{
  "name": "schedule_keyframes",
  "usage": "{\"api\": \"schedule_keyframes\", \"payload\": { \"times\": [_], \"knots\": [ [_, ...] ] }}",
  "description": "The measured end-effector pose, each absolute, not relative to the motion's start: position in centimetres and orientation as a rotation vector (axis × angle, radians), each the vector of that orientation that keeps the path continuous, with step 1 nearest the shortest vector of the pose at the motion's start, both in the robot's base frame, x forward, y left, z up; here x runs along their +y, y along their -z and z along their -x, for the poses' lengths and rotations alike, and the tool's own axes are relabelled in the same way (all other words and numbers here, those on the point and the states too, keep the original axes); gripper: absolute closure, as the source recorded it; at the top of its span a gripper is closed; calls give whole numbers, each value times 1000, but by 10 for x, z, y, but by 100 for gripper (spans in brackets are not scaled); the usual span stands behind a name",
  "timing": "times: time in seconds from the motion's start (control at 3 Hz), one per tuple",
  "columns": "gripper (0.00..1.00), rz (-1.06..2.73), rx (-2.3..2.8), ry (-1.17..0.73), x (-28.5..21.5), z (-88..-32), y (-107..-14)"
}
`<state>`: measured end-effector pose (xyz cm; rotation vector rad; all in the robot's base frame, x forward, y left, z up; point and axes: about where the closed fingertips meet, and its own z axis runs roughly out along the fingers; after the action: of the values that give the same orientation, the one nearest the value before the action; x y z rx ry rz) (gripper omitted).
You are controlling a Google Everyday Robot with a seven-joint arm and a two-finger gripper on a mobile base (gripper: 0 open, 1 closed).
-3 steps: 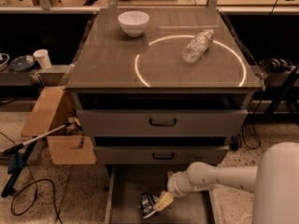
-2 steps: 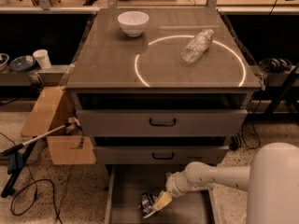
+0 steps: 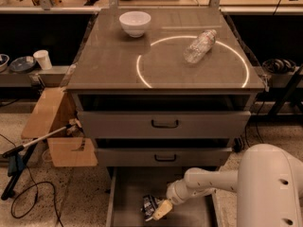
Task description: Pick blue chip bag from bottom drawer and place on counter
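White plastic fills the near right corner: the robot's rounded body (image 3: pixel 271 189), from which the arm (image 3: pixel 210 180) reaches leftward and down into the open bottom drawer (image 3: pixel 129 194). At the arm's tip, the tan end effector (image 3: pixel 161 210) sits low over the drawer's grey floor, tilted down to the left. It lies right against the blue chip bag (image 3: pixel 150 205). Whether it is released or clenched on the bag cannot be told from this angle.

The bag is a small, crumpled dark shape with pale markings, lying on the drawer floor near the middle, just left of the end effector.

Above the open tray, the middle drawer (image 3: pixel 142 158) and the top drawer (image 3: pixel 123 124) are both pushed in, each with a black handle at its centre.

To the left of the cabinet, an open cardboard box (image 3: pixel 49 122) stands on the speckled floor.

Further back, the grey-brown tabletop (image 3: pixel 106 56) carries a thin glowing white circle (image 3: pixel 138 68). A clear plastic bottle (image 3: pixel 200 46) lies on its side across the circle's upper right part. A white bowl (image 3: pixel 135 22) stands upright near the far left edge, outside the circle.

Off to the far left, a paper cup (image 3: pixel 43 59) rests on a lower shelf.
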<state>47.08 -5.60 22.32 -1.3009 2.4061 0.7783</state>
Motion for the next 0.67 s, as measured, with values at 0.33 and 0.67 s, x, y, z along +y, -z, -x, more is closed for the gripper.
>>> {"api": "schedule_keyframes", "payload": {
  "times": [0.33, 0.67],
  "knots": [
    [0, 1300, 2406, -777, -56, -471, -223],
    [0, 1280, 2401, -754, -52, -469, -210]
  ]
}}
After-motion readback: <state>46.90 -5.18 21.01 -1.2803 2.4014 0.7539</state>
